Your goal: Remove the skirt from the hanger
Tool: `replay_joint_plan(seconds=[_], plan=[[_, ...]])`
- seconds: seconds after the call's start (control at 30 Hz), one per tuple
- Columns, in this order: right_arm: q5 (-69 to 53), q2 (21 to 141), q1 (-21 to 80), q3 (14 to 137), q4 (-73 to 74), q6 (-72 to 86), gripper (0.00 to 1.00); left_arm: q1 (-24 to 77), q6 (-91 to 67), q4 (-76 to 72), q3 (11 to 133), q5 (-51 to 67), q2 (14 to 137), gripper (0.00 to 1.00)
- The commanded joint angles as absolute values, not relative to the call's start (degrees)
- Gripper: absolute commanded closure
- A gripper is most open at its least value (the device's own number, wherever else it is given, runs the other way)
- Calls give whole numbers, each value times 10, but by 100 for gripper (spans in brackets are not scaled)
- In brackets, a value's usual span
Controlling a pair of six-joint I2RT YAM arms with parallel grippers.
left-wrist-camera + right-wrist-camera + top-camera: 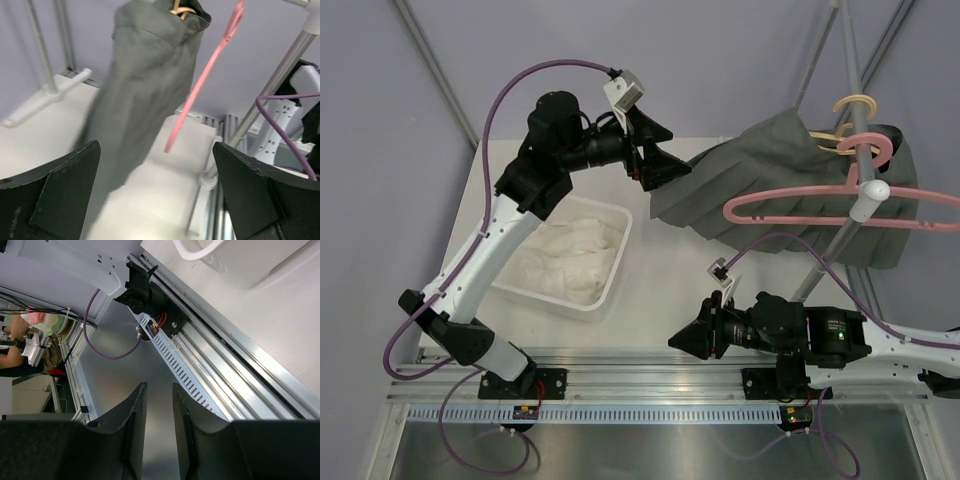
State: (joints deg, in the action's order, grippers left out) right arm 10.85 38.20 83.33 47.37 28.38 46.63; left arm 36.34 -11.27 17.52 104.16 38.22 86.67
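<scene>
**Operator:** Which step are we in?

**Technician:** We judge it to be the approach to a grasp. The skirt [760, 160] is still on its beige hanger [855, 101]. That hanger hooks over the rail [853, 55] at the far right of the table [660, 290], and the skirt's lower part splays out to the left. No part of it is off.

**Operator:** What is the state of the tools?

**Technician:** The left gripper [662, 150] has its jaws spread fully wide, just beside the skirt's left edge, and holds nothing. In its wrist view the cloth hangs ahead of the fingers, apart from both. The right gripper [673, 341] sits near the front edge, well apart from the skirt. Its jaws are parted by a narrow gap with nothing between them.

**Operator:** What does the next move call for?

**Technician:** We expect to advance the left gripper until a fold lies between the fingers, close on it, then draw the waistband off the hanger. The right arm may need to steady the hanger. We cannot tell how the waistband is fastened.

**Operator:** What are the materials and shapes?

**Technician:** The skirt is grey, matte, pleated cloth. We judge it limp and likely to sag rather than hold shape. The beige hanger looks smooth and rigid, with a rounded hook. A thin pink hanger [790, 203], bare, hangs on the same rail in front of the skirt and could snag. A white rectangular bin [625, 216] with crumpled white cloth [565, 255] sits to the left.
</scene>
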Motion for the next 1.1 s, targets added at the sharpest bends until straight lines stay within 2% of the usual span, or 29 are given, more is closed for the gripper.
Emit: replay_joint_plan(seconds=[0.0,0.1,0.17,0.23,0.33,0.47,0.7,1.07], plan=[[103,382,838,466,263,474,67,341,-33,220,1147,352,906,5],[98,390,838,462,257,475,67,340,-17,204,1202,392,975,10],[93,392,838,459,248,476,67,340,-18,186,1237,417,1007,9],[90,392,838,455,242,477,67,340,-24,143,1255,437,1048,1],[84,388,838,447,229,482,67,342,-50,86,1287,494,1119,1],[90,381,838,437,227,491,68,360,-76,86,1386,475,1209,1],[93,360,838,416,223,508,71,379,-149,-60,1333,471,1223,1],[89,377,838,409,200,503,72,387,-259,-55,1313,422,1192,1]])
